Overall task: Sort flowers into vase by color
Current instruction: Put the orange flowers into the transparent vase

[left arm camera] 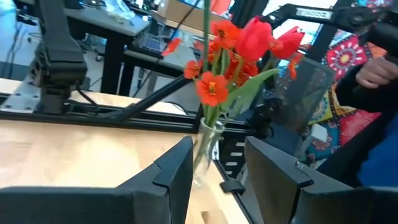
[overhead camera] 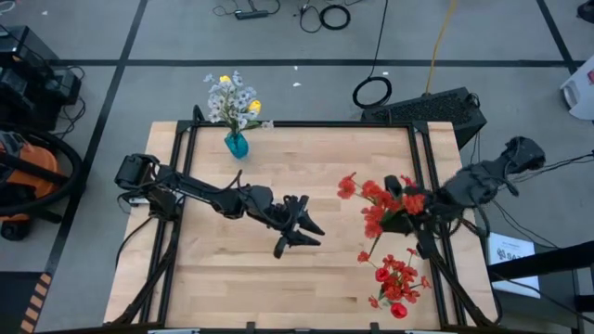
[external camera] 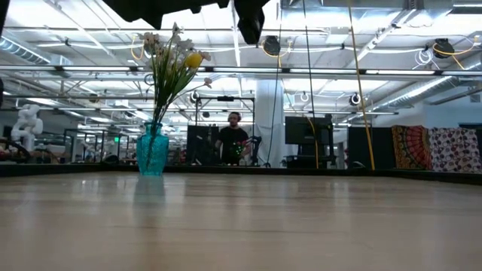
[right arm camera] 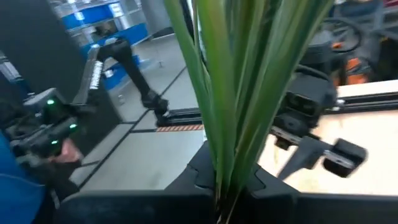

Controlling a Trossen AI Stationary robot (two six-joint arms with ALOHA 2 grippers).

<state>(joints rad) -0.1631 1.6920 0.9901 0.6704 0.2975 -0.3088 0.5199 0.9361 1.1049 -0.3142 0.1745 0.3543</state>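
A small teal vase (overhead camera: 237, 145) stands at the table's far left and holds white sprigs and yellow tulips (overhead camera: 233, 97); it also shows in the low view (external camera: 152, 150). My left gripper (overhead camera: 302, 229) is open and empty over the middle of the table. Between its fingers (left arm camera: 217, 180), farther off, I see red flowers (left arm camera: 242, 46) in a clear glass vase (left arm camera: 205, 146) by the right rail. My right gripper (overhead camera: 408, 210) at the table's right is shut on a bunch of red flowers (overhead camera: 376, 199). A second red bunch (overhead camera: 394, 278) sits at the near right. My right gripper pinches several green stems and leaves (right arm camera: 231, 130) together between its two fingers. The stems run up and away from the fingers (right arm camera: 199, 165) in the wrist view. In the high view the red heads (overhead camera: 371, 197) spread toward the table's left from the gripper. The bunch is clear of the table.
Black frame rails (overhead camera: 429, 167) run along the table's left, right and far sides. A person's hand (left arm camera: 376, 70) and blue sleeve show beyond the near edge. Bare wood (overhead camera: 278, 288) lies between the two arms and along the near edge.
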